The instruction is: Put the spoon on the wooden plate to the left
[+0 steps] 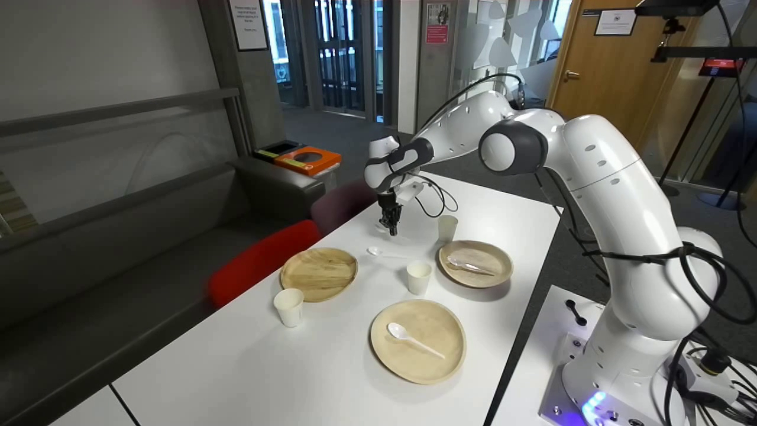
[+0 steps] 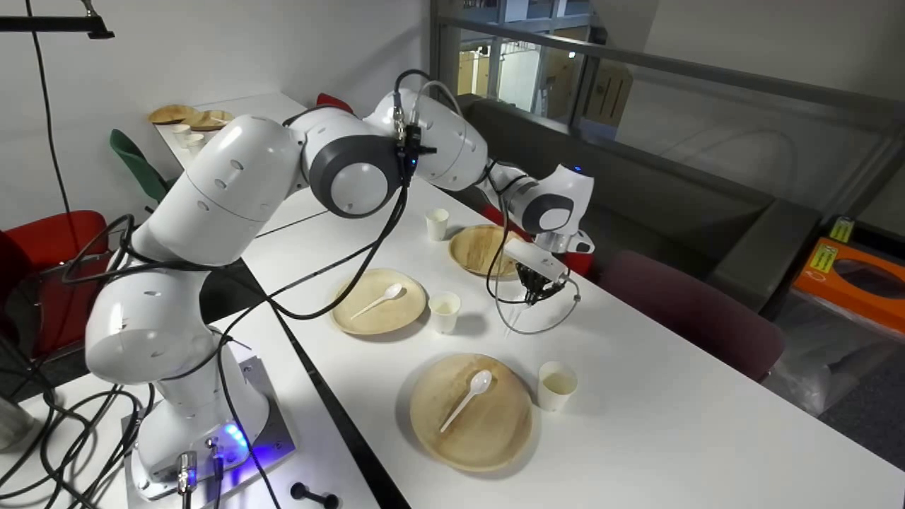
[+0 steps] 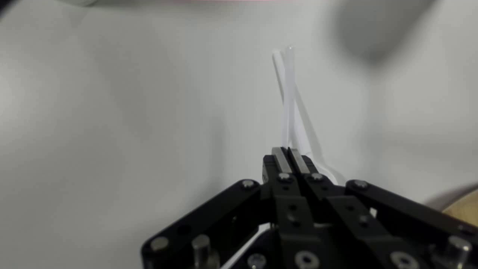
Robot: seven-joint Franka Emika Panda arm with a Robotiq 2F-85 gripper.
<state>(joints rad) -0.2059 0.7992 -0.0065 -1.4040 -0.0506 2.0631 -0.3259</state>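
Note:
In the wrist view my gripper (image 3: 288, 149) is shut on the spoon (image 3: 288, 93), whose thin white handle sticks out past the fingertips; its bowl is hidden behind the gripper. A second white spoon (image 3: 300, 130) lies on the table just below, almost in line with it; in an exterior view it (image 1: 375, 251) lies in front of the gripper (image 1: 391, 231). The wooden plate (image 1: 319, 274), with visible grain, holds nothing and lies beyond that second spoon from the gripper. It also shows in an exterior view (image 2: 481, 247) and at the wrist view's right edge (image 3: 465, 207).
A flatter pale plate (image 1: 437, 319) holds a white spoon (image 1: 408, 336). Another wooden dish (image 2: 509, 424) holds a white spoon (image 2: 481, 382). Pale cups (image 1: 447, 229) stand between the dishes (image 1: 419, 278), beside the wooden plate (image 1: 288, 307) and near the arm. Chairs line the table's far edge.

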